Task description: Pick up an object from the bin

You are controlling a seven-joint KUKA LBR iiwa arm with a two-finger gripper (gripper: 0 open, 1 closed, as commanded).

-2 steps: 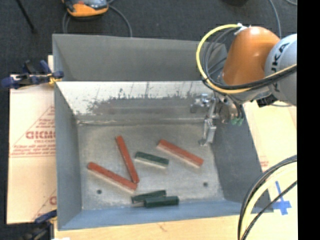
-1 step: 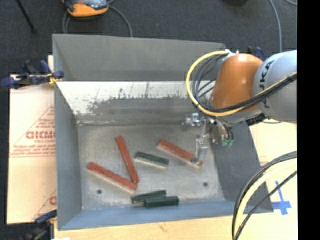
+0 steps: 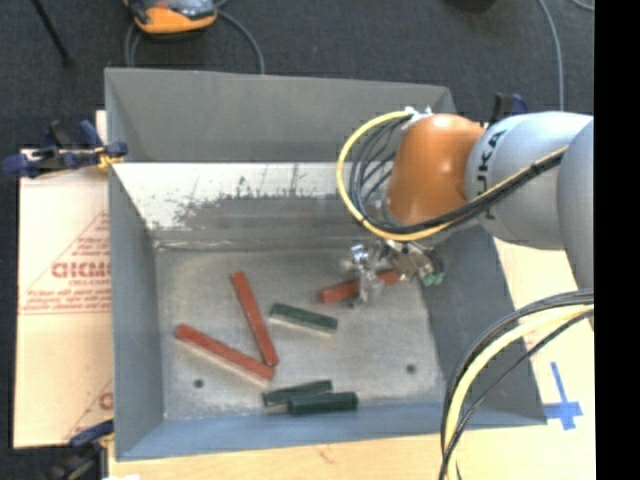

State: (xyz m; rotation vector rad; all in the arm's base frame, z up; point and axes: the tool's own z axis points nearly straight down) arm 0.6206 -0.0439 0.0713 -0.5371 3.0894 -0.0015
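My gripper (image 3: 364, 276) is low over the right middle of the bin, under the orange wrist cover. A short red stick (image 3: 338, 292) runs between its fingers, with red showing on both sides of them, and the gripper is shut on it. Just below and to the left, a green stick (image 3: 303, 318) with a pale edge lies flat on the floor.
Two longer red sticks (image 3: 254, 319) (image 3: 222, 353) lie crossed at the left centre of the bin. Two dark green sticks (image 3: 311, 398) lie side by side near the front wall. The arm and its cables cover the bin's right rear corner.
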